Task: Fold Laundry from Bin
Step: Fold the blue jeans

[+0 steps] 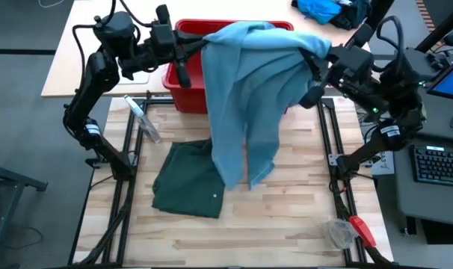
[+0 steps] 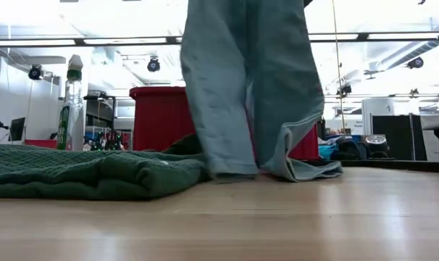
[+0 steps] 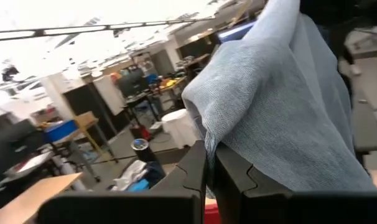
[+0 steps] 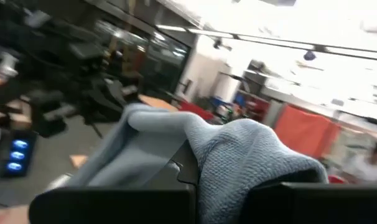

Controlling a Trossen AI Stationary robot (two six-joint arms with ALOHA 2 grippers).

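1. Pale butcher-block wood makes up the table point(image 1: 286, 224), which fills the lower centre of the high view, with black frame rails running down its left and right sides.
2. The bright red rectangular plastic bin point(image 1: 183, 90) sits at the top centre of the high view, at the far edge of the table, largely covered by hanging cloth.
3. The long light blue trousers point(image 1: 249, 82) are stretched between both arms above the bin, and their legs drop down toward the middle of the frame.
4. In the low view the trouser legs point(image 2: 237, 94) hang from the top centre, and their ends rest crumpled on the wood in front of the bin point(image 2: 161, 116).
5. The left gripper point(image 1: 195, 46), at the upper left of centre in the high view, has its jaws clamped on one upper edge of the trousers; the left wrist view shows the cloth point(image 3: 282, 106) pinched between its dark fingers point(image 3: 191, 171).
6. The right gripper point(image 1: 318, 69), at the upper right, is likewise closed on the opposite edge, with the fabric point(image 4: 238, 158) bunched over its fingers.
7. The dark green shorts point(image 1: 189, 179) lie flat on the table at lower left of centre, beside the trouser ends.
8. A clear plastic bottle point(image 1: 142, 119) stands on the table at the left, near the left rail.
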